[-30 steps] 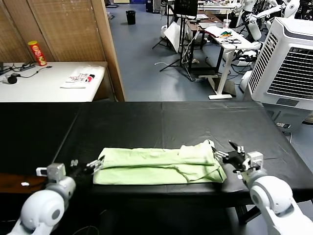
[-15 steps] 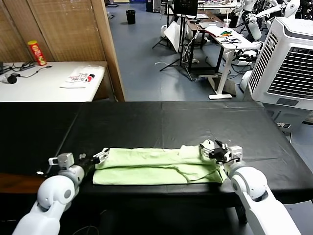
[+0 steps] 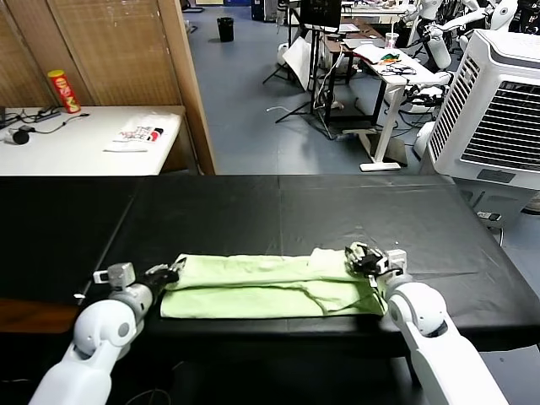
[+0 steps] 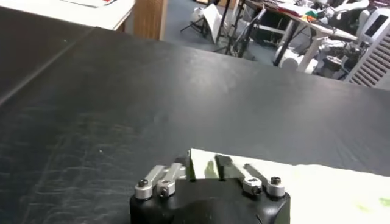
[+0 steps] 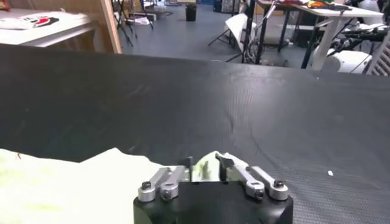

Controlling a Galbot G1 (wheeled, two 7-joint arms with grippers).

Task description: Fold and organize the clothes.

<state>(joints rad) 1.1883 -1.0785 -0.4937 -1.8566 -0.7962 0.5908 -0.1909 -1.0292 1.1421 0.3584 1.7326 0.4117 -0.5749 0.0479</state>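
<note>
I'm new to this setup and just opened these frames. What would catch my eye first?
The pale green shirt, folded into a long strip, lies across the near edge of the black table. The left gripper is shut on its left end and the right gripper on its right end. Behind the table on the right stands a big white air cooler.

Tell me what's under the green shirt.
The shirt lies folded in a long strip on the black table, which shows all around it. Anything beneath the shirt is covered. The left gripper and right gripper pinch its far corners.
</note>
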